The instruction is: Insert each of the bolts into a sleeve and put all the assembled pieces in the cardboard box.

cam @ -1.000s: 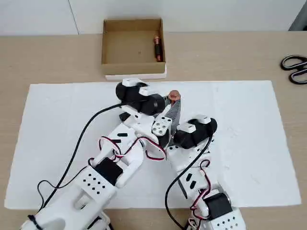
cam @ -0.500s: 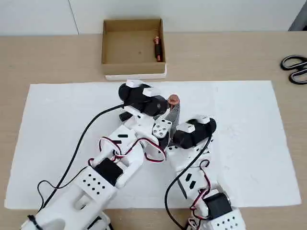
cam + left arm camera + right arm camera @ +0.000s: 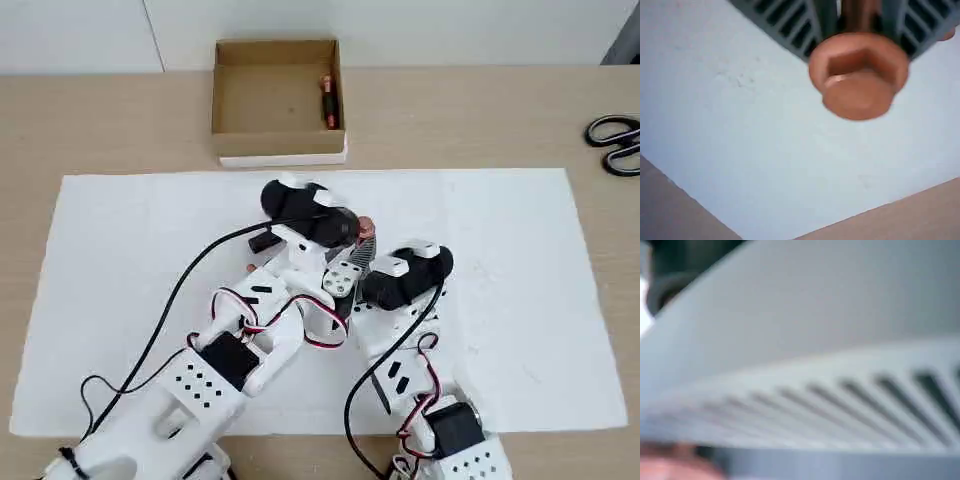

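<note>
My left gripper (image 3: 361, 240) hangs over the middle of the white sheet, shut on a copper bolt (image 3: 366, 224). In the left wrist view the bolt's hex head (image 3: 858, 75) sticks out between the ribbed grey fingers (image 3: 782, 17). My right arm's wrist (image 3: 405, 275) sits just beside it, nearly touching. A ribbed grey finger (image 3: 840, 390) lies very close across the right wrist view, with a copper blur (image 3: 670, 467) at the edge. The cardboard box (image 3: 277, 145) stands at the back, one copper assembled piece (image 3: 327, 98) lying along its right wall.
A white sheet (image 3: 500, 300) covers most of the wooden table. Black scissors (image 3: 615, 143) lie at the far right edge. Both arms' cables and bodies crowd the front centre.
My left gripper has turned and come toward the front with the bolt, whose head now sits lower and closer to the right arm's wrist. The right arm has barely moved.
</note>
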